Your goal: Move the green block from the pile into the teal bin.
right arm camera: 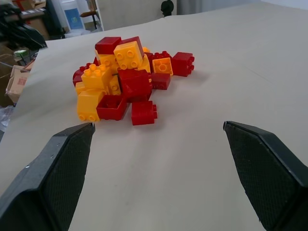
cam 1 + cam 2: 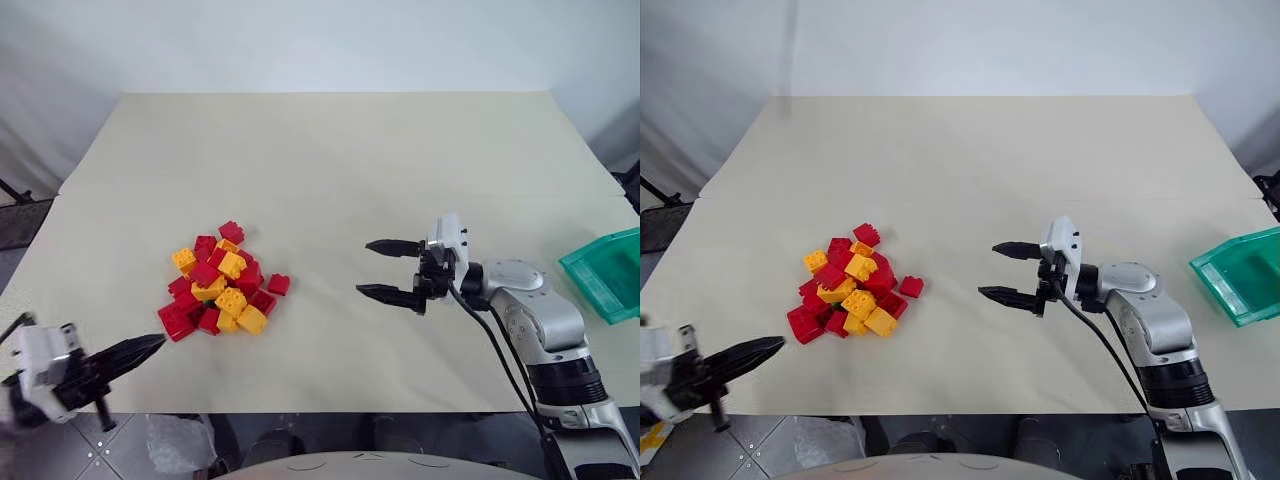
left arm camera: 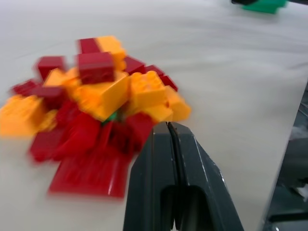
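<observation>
Open table [image 2: 330, 170] between pile [image 2: 220, 290] (left) and edge-hanging teal bin [image 2: 608, 272].

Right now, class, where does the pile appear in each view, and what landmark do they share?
Left eye view: the pile lies left of centre on the table.
Right eye view: left of centre too.
Left wrist view: close ahead of the left gripper.
Right wrist view: farther off, beyond the right gripper.
Shared landmark: the table.
</observation>
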Motion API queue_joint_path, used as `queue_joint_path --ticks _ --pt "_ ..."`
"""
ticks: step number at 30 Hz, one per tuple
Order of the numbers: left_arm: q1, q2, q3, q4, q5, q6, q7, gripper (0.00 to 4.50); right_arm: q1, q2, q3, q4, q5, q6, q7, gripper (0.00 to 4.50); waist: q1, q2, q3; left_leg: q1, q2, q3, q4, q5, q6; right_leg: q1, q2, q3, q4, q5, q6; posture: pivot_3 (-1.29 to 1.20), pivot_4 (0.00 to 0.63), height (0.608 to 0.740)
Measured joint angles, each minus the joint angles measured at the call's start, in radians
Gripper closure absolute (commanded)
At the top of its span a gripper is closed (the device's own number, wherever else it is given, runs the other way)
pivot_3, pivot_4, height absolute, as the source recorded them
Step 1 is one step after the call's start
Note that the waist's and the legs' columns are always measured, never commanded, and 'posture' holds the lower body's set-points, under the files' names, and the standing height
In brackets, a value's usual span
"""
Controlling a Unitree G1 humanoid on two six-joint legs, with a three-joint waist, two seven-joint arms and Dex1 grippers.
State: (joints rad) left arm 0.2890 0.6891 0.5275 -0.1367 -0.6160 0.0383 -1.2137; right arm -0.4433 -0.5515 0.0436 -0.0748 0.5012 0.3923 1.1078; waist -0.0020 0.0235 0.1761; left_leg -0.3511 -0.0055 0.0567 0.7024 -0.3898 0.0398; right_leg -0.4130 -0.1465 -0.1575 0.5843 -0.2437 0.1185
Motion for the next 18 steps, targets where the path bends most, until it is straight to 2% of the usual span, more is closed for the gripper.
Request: queue_joint_path --ticks 5,11,18 --pt "-0.195 0.026 -0.135 0.143 0.102 -0.053 -0.02 4.49 0.008 0.011 0.0 -0.004 -0.004 0.0 -0.014 0.0 0.0 0.0 0.0 0.0 0.0 0.002 0.0 0.0 0.0 0.0 0.001 0.0 0.0 0.0 0.0 0.0 0.15 0.74" --pt "-0.559 0.014 -0.279 0.446 0.213 -0.153 -0.034 4.49 0.034 0.018 -0.001 -0.017 -0.011 -0.001 -0.042 0.0 0.001 -0.001 0.0 0.0 0.0 0.005 0.001 0.001 0.0 0.0 0.001 -0.001 0.001 0.0 0.001 0.0 0.15 0.74" --pt "-0.716 0.012 -0.353 0.663 0.335 -0.261 0.014 4.49 0.062 0.018 -0.007 -0.036 -0.011 -0.001 -0.072 0.0 -0.009 -0.001 0.0 0.002 0.0 0.009 -0.001 0.001 -0.001 0.0 0.003 -0.001 0.001 0.0 0.001 0.0 0.15 0.74"
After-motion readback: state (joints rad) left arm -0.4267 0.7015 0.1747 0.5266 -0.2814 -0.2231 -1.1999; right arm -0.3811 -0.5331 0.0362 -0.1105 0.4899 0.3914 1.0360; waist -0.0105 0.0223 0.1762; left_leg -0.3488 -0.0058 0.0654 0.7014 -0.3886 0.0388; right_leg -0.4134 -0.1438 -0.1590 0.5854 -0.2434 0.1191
